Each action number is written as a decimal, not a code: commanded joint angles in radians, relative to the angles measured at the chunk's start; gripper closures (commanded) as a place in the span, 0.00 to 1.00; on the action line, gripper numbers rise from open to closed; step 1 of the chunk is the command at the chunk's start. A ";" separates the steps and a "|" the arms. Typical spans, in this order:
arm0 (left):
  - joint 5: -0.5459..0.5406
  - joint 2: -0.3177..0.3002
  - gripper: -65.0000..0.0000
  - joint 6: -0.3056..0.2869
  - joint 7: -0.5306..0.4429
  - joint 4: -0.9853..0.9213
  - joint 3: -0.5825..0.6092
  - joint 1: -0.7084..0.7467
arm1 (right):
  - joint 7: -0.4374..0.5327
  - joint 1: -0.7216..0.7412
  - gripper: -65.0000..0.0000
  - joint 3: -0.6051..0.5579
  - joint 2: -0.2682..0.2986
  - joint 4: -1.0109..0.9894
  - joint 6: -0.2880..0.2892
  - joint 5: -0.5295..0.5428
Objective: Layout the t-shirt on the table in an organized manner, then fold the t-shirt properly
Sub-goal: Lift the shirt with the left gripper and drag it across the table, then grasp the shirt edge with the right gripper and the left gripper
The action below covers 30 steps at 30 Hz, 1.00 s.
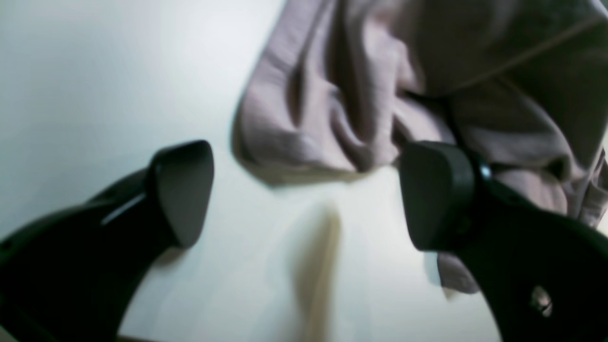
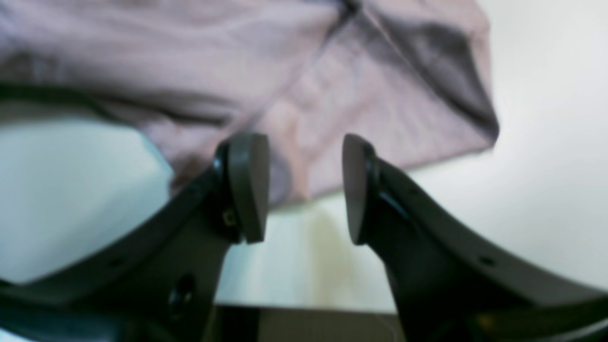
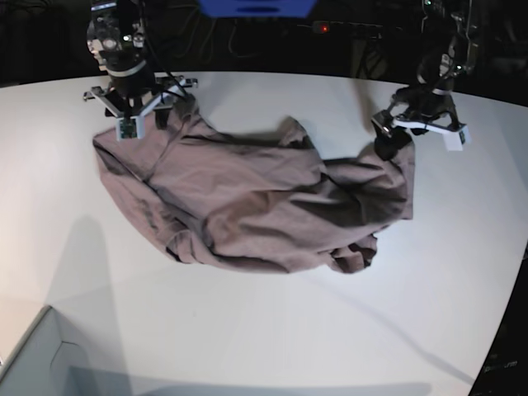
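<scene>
In the left wrist view, the left gripper (image 1: 306, 194) reaches low over the table (image 1: 95, 85), its two black, rounded, matte pads set wide apart with nothing between them; one pad (image 1: 183, 190) stands over bare white tabletop and the other (image 1: 437, 194) sits against the edge of the t-shirt (image 1: 380, 85), though contact cannot be told for sure. The cloth here is soft, dusty mauve cotton, bunched into deep rounded folds, with a thin seam line crossing its upper right part. In the right wrist view, the right gripper (image 2: 304, 190) points at a corner of the t-shirt (image 2: 332, 95), its dark pads partly apart and the gap empty, the fabric edge lying just beyond the tips; the picture is blurred, yet a fine weave and a diagonal seam show, and the table (image 2: 546, 142) is smooth and white. In the base view, the t-shirt (image 3: 247, 206) lies crumpled across the middle of the table (image 3: 264, 330), wrinkled and unevenly spread, with a folded lump at its lower right. The right gripper (image 3: 132, 124) hangs at the shirt's far left corner, and the left gripper (image 3: 404, 132) is at its far right corner, both arms angled down from the back edge. A grey box corner (image 3: 33, 355) shows at the lower left.
</scene>
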 commanded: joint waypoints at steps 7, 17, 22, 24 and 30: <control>-0.008 -0.006 0.53 0.001 0.014 0.008 0.047 -0.023 | 0.020 -0.011 0.60 -0.056 0.004 0.005 0.003 0.000; -0.014 -0.035 1.00 0.001 0.015 0.057 0.033 -0.016 | 0.017 0.027 0.60 -0.138 0.021 -0.065 0.001 -0.001; -0.014 -0.029 1.00 0.001 0.015 0.132 -0.043 0.046 | 0.017 0.035 0.58 -0.136 0.022 -0.096 0.001 -0.001; -0.014 -0.029 1.00 0.001 0.015 0.144 -0.068 0.058 | 0.017 0.035 0.56 -0.136 0.022 -0.098 0.001 -0.001; -0.014 -0.030 0.91 0.007 0.017 0.104 -0.097 0.059 | 0.017 0.035 0.53 -0.136 0.022 -0.101 0.001 -0.001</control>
